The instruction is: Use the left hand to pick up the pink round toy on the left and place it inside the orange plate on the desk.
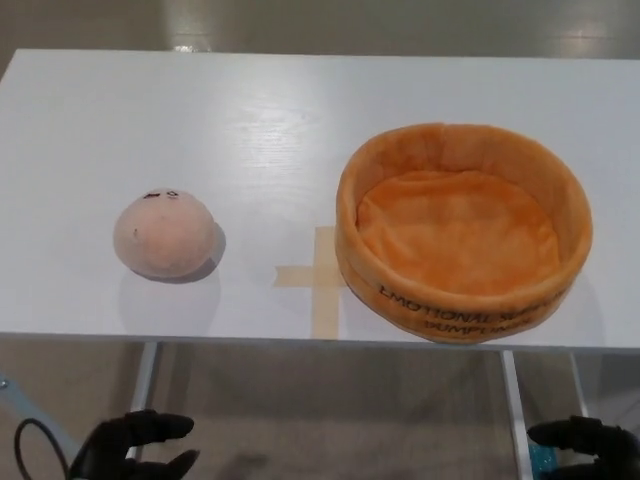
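pink toy (pixel 164 236) on bench (pixel 250 130), left | orange plate (pixel 463 231) right, empty | left hand (pixel 135 445) low, released | right hand (pixel 588 444) state unclear

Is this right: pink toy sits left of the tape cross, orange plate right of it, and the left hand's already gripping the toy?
Not quite. The head view shows the left hand down below the table edge, open and empty, well clear of the pink toy. The rest holds: the toy sits left of the tape cross, the orange plate right of it.
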